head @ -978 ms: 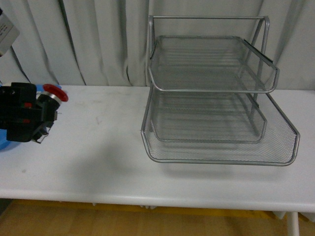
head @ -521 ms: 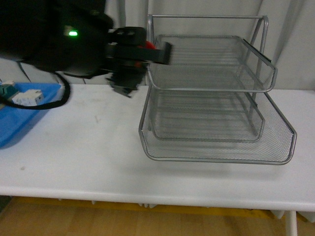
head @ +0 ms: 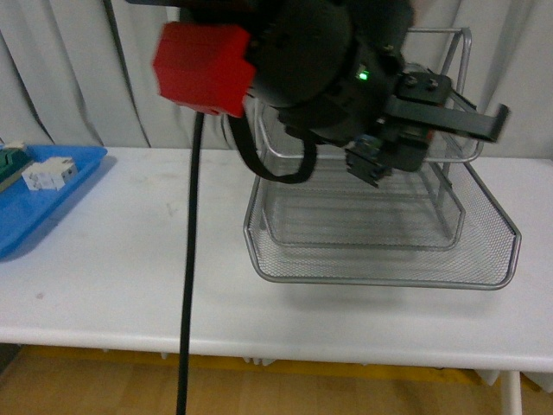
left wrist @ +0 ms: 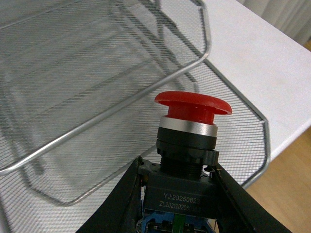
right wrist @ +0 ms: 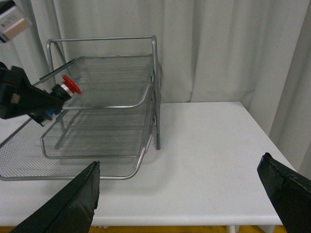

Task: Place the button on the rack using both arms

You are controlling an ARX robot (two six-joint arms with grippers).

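The left gripper point(left wrist: 177, 196) is clamped on the dark body of the button point(left wrist: 192, 127), with the red cap pointing away from the fingers, I'd guess so that nothing presses the cap on the way in. The button hangs at the front of the rack point(head: 380, 283), about level with the upper tray's rim and over the bottom tray's mesh, touching no wire that I can see. The right gripper point(right wrist: 180, 194) hangs well off to the rack's side, jaws spread wide and empty, probably to keep out of the way. A blue tray point(head: 52, 194) of small parts sits well apart from the rack on the table point(head: 130, 259).
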